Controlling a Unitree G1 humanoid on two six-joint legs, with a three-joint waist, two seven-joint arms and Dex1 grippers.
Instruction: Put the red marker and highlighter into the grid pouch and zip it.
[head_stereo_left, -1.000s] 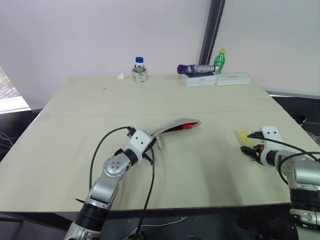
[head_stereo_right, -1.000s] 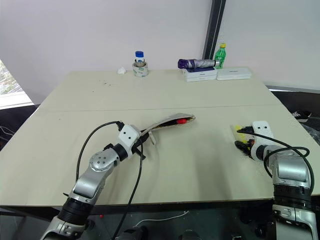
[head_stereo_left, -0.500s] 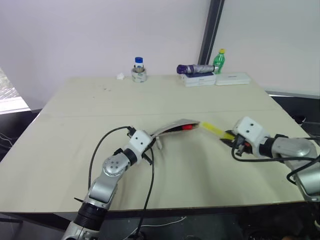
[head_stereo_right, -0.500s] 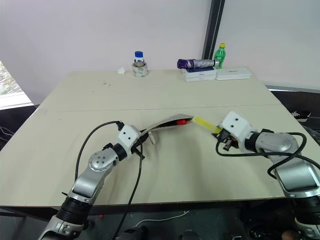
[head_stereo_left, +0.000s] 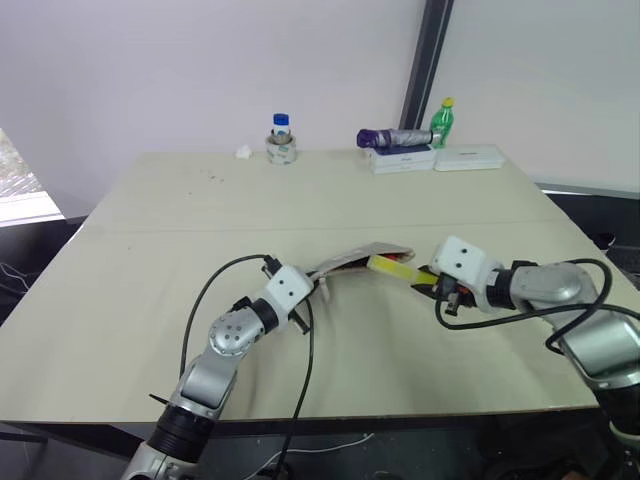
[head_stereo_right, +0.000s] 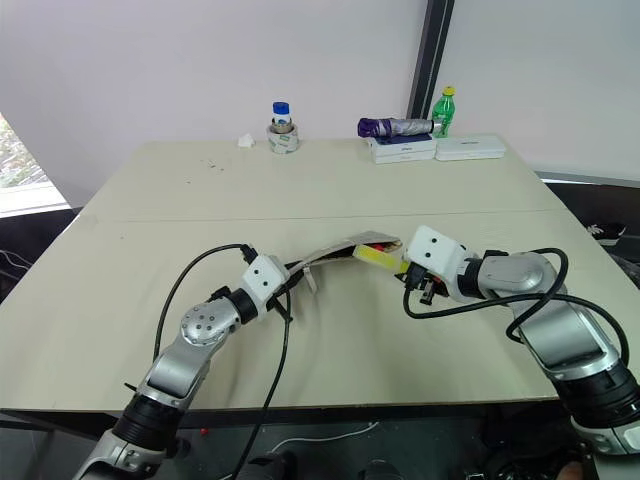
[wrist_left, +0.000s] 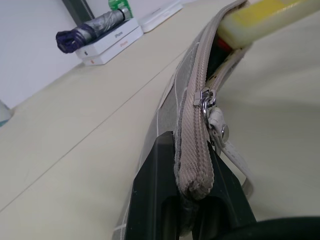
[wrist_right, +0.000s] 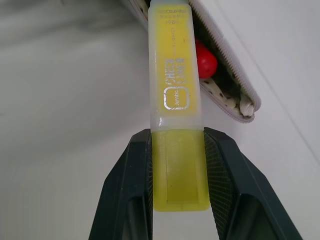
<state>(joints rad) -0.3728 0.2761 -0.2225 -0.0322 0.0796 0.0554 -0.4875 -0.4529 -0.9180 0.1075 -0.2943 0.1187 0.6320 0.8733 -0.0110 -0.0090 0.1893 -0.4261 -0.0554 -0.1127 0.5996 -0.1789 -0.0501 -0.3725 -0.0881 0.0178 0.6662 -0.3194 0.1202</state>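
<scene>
1. Roughly halfway, as I read it: the red marker (wrist_right: 205, 59) is already inside the grid pouch (head_stereo_right: 335, 252), with only its red end peeking out of the pouch's open mouth.
2. Highlighter (wrist_right: 176, 105) is not in yet. Its far end sits right at the pouch mouth, just beside the red marker end; I can't tell whether the tip has crossed the lip.
3. Zipper is not done. The pull (wrist_left: 207, 98) sits partway along the pouch's top edge, and the mouth beyond it gapes.
4. Left gripper (wrist_left: 192, 172) has its fingers pinched together on the pouch's closed end, holding that end up off the table (head_stereo_left: 150, 250) so the open mouth faces the other arm.
5. Right gripper (wrist_right: 177, 175) is clamped on the highlighter's rear end, one finger on each flat side, with the pen sticking straight out along the fingers toward the pouch mouth.
6. Right arm reaches in from the open side of the pouch, gripper angled slightly down at the mouth; left arm comes in from the opposite end, gripper about level.
7. Left to do, by my judgement: push the highlighter in, let go, then run the pull to the open end.
</scene>
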